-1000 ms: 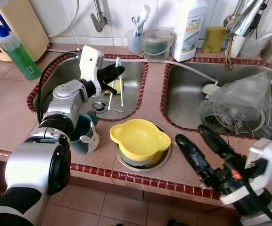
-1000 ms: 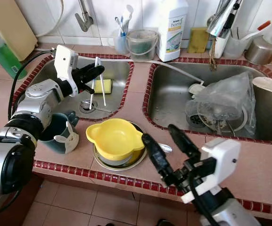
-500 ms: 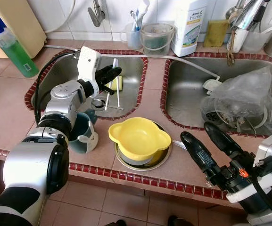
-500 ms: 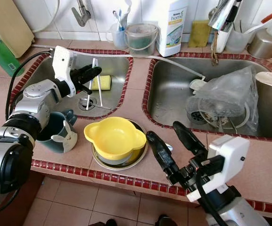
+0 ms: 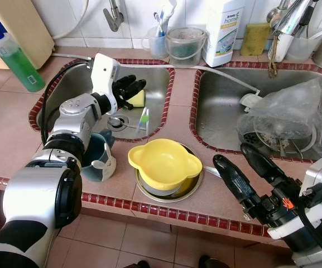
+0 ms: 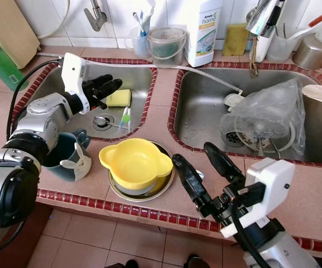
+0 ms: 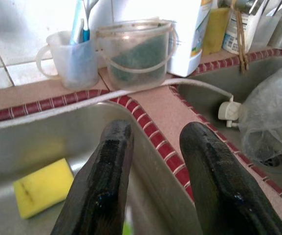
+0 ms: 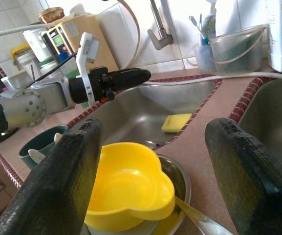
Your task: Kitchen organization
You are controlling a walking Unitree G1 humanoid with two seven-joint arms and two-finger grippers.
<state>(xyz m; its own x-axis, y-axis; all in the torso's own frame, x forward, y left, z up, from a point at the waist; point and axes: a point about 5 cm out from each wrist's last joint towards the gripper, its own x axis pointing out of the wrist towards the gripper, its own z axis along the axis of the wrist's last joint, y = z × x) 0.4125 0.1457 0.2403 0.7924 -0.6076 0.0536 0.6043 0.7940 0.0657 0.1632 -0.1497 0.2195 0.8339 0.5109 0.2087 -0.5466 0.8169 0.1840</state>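
Left eye view: your right gripper (image 5: 249, 167) hovers at the counter edge, fingers spread wide, empty, beside the yellow bowl (image 5: 163, 163). Farther back, your left gripper (image 5: 129, 87) hangs over the left sink (image 5: 74, 84), parted, empty. A blurred pair of chopsticks is below it.

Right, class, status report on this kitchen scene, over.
Left gripper open above left steel sink. Blurred green-white chopsticks below it. Right gripper open near yellow plastic bowl.
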